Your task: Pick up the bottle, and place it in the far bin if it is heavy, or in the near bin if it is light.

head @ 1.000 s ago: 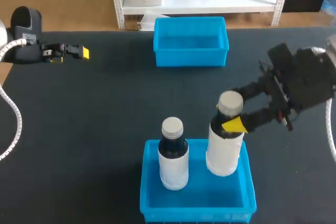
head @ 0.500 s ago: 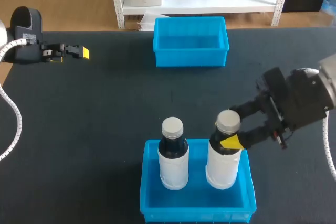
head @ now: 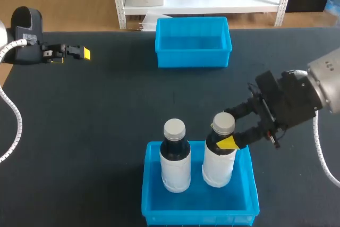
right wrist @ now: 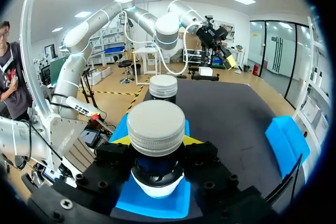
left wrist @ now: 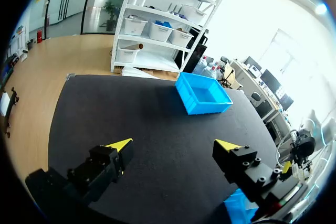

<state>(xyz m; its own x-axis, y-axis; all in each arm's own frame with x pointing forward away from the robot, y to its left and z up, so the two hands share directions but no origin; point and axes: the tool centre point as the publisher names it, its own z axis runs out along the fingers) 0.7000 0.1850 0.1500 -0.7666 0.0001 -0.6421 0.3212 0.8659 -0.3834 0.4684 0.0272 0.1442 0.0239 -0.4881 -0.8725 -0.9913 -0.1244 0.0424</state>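
A white-labelled bottle with a grey cap [head: 218,158] stands upright in the right half of the near blue bin [head: 248,198]. My right gripper [head: 226,129] is shut on its dark neck, just under the cap. In the right wrist view the cap [right wrist: 156,125] fills the space between the gripper's [right wrist: 156,145] yellow-tipped fingers. A second, similar bottle [head: 175,157] stands in the bin's left half, beside the held one [right wrist: 163,86]. The far blue bin [head: 193,41] holds nothing. My left gripper [head: 79,53] hangs open at the table's far left [left wrist: 173,145].
The dark tabletop [head: 106,110] lies bare between the two bins and to the left. The two bottles stand close together, with a narrow gap between them. The far bin [left wrist: 203,94] sits ahead of the left gripper.
My right gripper has come down and a little to the left with the bottle, lowering it from above the bin's rim into the near bin. The left arm has not moved.
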